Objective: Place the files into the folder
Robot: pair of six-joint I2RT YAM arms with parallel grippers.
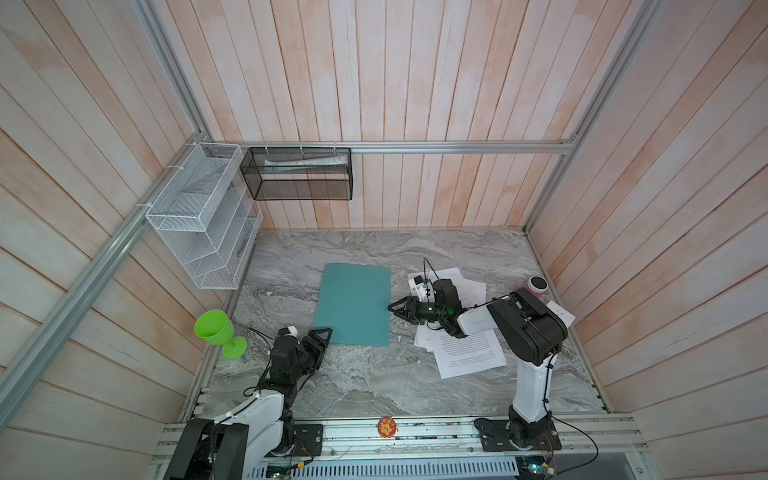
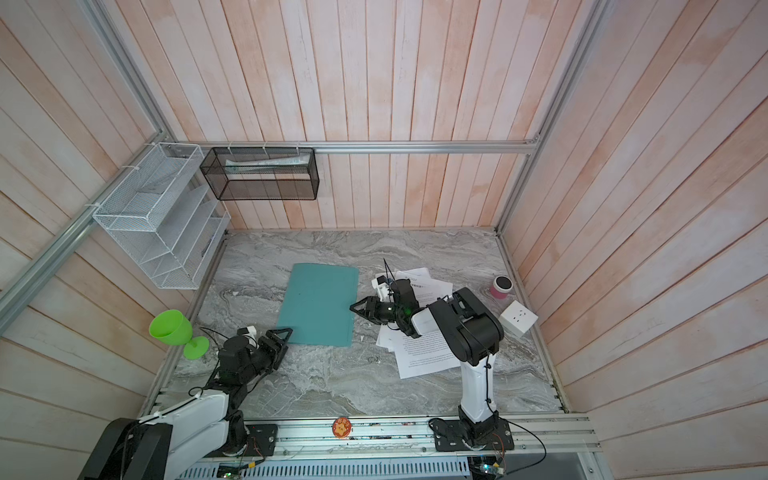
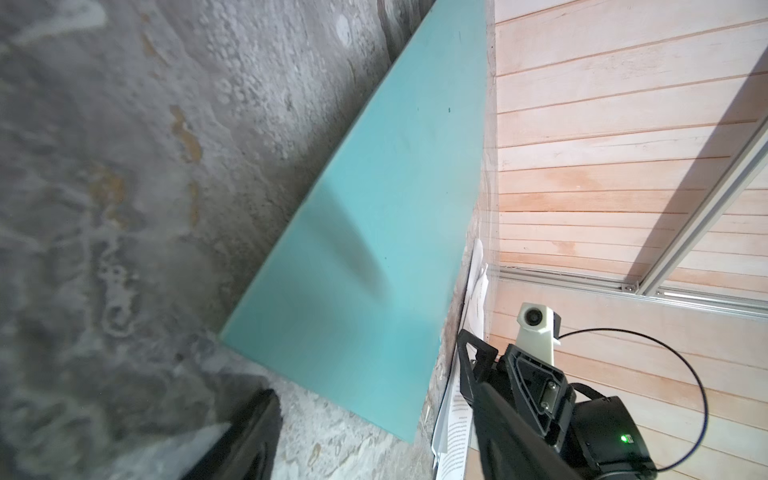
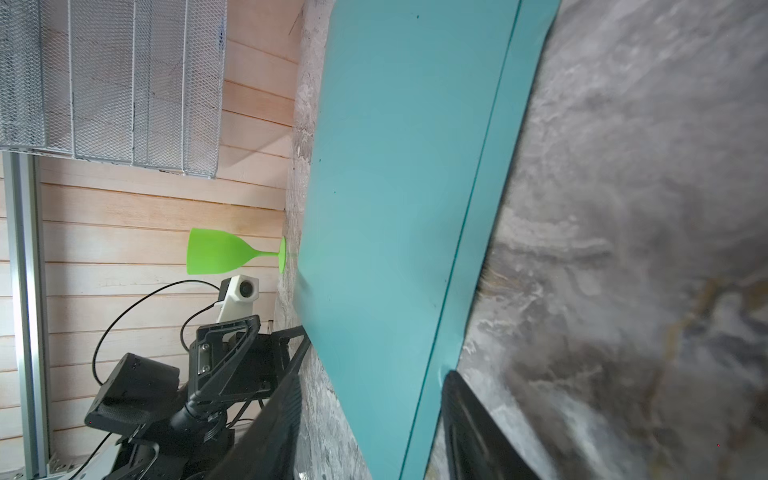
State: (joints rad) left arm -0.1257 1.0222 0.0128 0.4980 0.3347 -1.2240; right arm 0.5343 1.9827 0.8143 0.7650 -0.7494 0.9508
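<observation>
The teal folder (image 1: 353,305) (image 2: 318,305) lies flat and closed on the marble table in both top views. The files (image 1: 467,351) (image 2: 424,351) are loose printed white sheets scattered to its right, partly hidden under the right arm. My right gripper (image 1: 390,308) (image 4: 374,374) is open at the folder's (image 4: 395,208) right edge, a finger on either side of that edge. My left gripper (image 1: 326,336) (image 3: 365,361) is open just off the folder's (image 3: 374,208) near-left corner, holding nothing.
A green goblet (image 1: 216,328) stands at the left table edge near the left arm. A pink cup with a dark lid (image 1: 538,286) and a white socket cube (image 2: 517,318) sit at the right edge. A white mesh rack (image 1: 199,216) and black mesh basket (image 1: 297,174) hang on the walls.
</observation>
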